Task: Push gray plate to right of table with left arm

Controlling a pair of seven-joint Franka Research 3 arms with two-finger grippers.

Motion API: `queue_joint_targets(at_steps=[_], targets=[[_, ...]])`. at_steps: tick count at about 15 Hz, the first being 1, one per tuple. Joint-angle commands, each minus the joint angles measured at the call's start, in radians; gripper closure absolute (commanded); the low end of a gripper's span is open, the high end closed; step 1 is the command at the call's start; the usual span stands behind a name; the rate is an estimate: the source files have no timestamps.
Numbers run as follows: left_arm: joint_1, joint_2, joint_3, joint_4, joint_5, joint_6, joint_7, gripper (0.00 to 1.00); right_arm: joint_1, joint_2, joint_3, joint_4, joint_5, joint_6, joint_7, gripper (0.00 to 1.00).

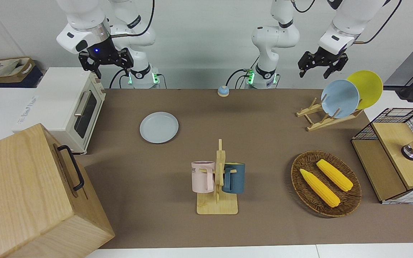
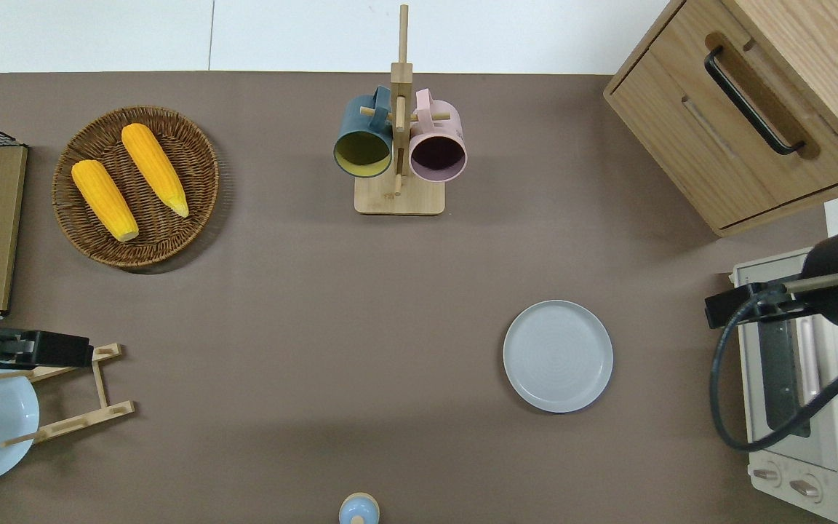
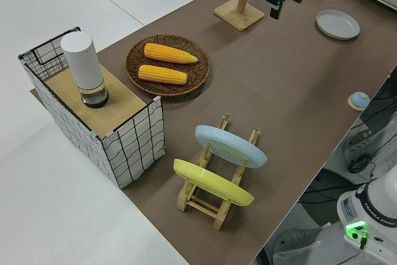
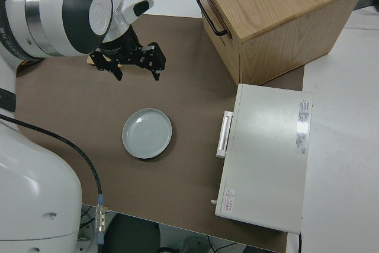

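The gray plate (image 1: 158,127) lies flat on the brown table (image 1: 256,143), toward the right arm's end and next to the toaster oven. It also shows in the overhead view (image 2: 558,356) and the right side view (image 4: 147,133). My left gripper (image 1: 314,73) is open and empty, up in the air. In the overhead view the left gripper (image 2: 81,351) is over the wooden dish rack (image 2: 70,397), far from the plate. My right arm is parked, its gripper (image 1: 114,70) open.
A toaster oven (image 1: 66,107) and a wooden cabinet (image 1: 31,193) stand at the right arm's end. A mug rack (image 1: 217,179) stands mid-table, farther from the robots. A corn basket (image 1: 326,184), a wire crate (image 1: 396,154) and racked light-blue and yellow plates stand at the left arm's end.
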Motion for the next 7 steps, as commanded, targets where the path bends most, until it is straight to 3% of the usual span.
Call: queue_joint_targets(at_steps=[1,7], targets=[[-0.004,-0.001,-0.004,0.014,0.017,-0.015,0.010,0.00,-0.019,-0.002,0.016,0.009,0.004,-0.016,0.013,0.017],[-0.004,-0.002,-0.004,0.014,0.017,-0.010,0.007,0.00,-0.020,-0.002,0.016,0.009,0.004,-0.016,0.013,0.017]])
